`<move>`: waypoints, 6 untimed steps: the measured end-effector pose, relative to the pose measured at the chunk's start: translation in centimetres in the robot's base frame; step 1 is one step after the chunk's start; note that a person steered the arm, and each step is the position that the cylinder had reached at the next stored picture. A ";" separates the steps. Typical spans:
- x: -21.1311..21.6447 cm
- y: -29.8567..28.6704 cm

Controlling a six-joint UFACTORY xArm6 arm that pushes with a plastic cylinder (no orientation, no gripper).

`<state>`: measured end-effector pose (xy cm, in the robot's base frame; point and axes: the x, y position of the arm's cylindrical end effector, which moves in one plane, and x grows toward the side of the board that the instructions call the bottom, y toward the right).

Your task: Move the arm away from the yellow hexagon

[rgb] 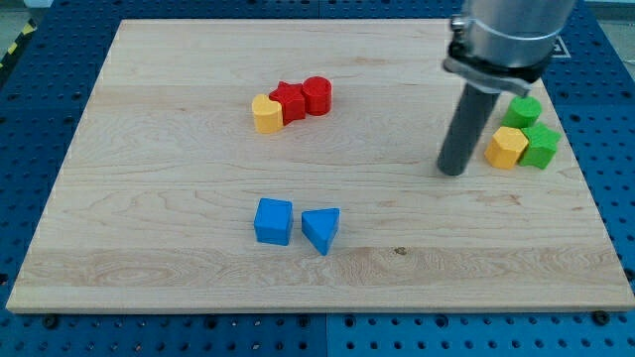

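Observation:
The yellow hexagon [506,148] lies near the board's right edge, touching a green star-like block [541,145] on its right, with a green round block [524,110] just above. My tip [453,171] rests on the board a short way to the left of the yellow hexagon, apart from it. The dark rod rises from the tip to the arm's grey body [508,35] at the view's top right.
A yellow block [266,114], a red star-like block [289,101] and a red cylinder [317,95] sit clustered at upper centre. A blue cube [273,220] and a blue triangle [320,229] lie at lower centre. The wooden board [149,228] sits on a blue perforated table.

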<state>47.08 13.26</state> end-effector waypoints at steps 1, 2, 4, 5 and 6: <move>0.0 -1.2; 0.0 -1.4; 0.0 -6.1; 0.0 -6.1; 0.0 -6.6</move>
